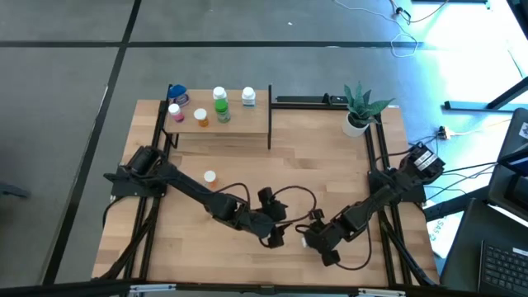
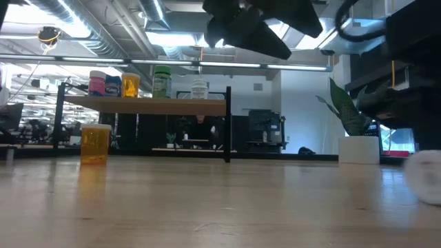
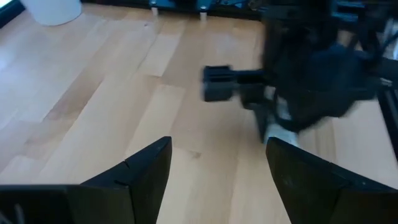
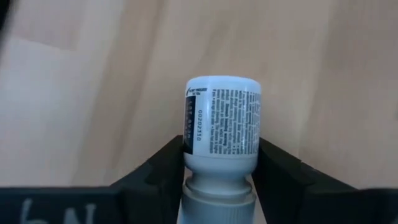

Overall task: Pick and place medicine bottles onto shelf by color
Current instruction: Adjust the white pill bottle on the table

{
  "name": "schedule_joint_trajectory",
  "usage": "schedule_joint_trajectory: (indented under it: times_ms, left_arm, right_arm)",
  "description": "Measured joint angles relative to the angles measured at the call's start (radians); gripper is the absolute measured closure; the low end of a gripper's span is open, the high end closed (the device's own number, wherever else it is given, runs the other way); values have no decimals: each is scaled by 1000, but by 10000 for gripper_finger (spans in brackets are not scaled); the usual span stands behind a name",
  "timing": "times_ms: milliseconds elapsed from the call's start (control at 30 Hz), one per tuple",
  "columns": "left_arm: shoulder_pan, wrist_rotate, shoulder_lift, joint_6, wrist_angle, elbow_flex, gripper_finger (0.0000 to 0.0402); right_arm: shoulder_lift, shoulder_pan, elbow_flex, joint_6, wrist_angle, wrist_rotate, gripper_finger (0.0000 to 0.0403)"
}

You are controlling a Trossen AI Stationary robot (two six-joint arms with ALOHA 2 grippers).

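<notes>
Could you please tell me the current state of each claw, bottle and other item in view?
left claw: open, empty, above the table.
right claw: closed on the white bottle.
white bottle: capped, gripped on both sides.
orange bottle: upright on the table, untouched.
shelf bottles: six, upright on the shelf.
shelf: standing, partly filled.
plant: upright in its pot.

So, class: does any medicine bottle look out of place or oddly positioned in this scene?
Yes. One orange bottle stands alone on the table, below and in front of the shelf, not up with the others. A white bottle sits between the right hand's fingers.
</notes>
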Motion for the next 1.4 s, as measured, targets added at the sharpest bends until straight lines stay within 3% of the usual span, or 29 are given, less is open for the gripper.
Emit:
schedule_joint_trajectory:
  times_ms: [133, 333, 567, 933, 1400]
  left_arm:
    - [-21, 0, 0, 50, -1, 0, 145]
    - [-42, 13, 0, 41, -57, 0, 145]
    - [-61, 13, 1, 42, -77, 0, 145]
    - [-88, 3, 1, 46, -134, 0, 145]
    - [-96, 3, 1, 73, -154, 0, 145]
  right_arm:
    - [2, -29, 33, -21, -52, 58, 237]
    - [2, -75, 96, -62, -129, 58, 241]
    - [0, -136, 232, 20, -367, 31, 239]
    - [-1, -238, 410, 193, -771, -168, 238]
    - [57, -337, 388, 398, -929, -622, 238]
